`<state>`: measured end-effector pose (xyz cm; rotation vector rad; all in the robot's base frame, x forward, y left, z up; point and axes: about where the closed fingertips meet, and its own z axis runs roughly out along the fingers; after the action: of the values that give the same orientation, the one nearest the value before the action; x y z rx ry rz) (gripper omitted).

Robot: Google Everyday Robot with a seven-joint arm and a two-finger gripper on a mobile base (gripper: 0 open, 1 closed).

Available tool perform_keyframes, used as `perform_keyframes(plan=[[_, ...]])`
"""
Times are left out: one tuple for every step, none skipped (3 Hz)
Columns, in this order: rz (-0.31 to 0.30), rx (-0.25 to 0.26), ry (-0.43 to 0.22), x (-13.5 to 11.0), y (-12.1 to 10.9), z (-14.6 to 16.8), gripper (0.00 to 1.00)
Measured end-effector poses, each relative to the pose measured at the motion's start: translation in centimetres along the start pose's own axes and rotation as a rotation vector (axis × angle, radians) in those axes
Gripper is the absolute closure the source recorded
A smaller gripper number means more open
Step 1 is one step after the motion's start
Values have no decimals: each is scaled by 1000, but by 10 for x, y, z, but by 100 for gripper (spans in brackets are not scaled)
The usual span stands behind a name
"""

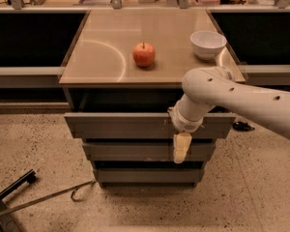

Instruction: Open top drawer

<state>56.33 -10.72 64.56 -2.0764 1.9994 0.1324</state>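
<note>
Looks like the pull is being worked on: the top drawer (116, 125), right under the tabletop (101, 57), is sitting slightly out. The gripper (181, 148) is being hung just below its front edge, and whether it's open or closed can't be told. A straight outward pull is probably being called for next.

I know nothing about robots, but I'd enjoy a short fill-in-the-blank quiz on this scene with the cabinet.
1. The red fruit on the cabinet top is an ____.
2. The white dish on the same top is a ____.
3. The cabinet has ____ grey drawers; the top drawer is the widest.
4. The tool hangs in front of the drawer fronts, pointing ____.
Missing words: apple; bowl; three; down.
</note>
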Motion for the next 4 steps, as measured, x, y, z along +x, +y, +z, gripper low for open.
perform_keyframes(plan=[[8, -60, -14, 0, 12, 14, 0], [8, -61, -14, -1, 12, 11, 0], [11, -76, -14, -3, 19, 8, 0], [32, -103, -17, -8, 39, 4, 0]])
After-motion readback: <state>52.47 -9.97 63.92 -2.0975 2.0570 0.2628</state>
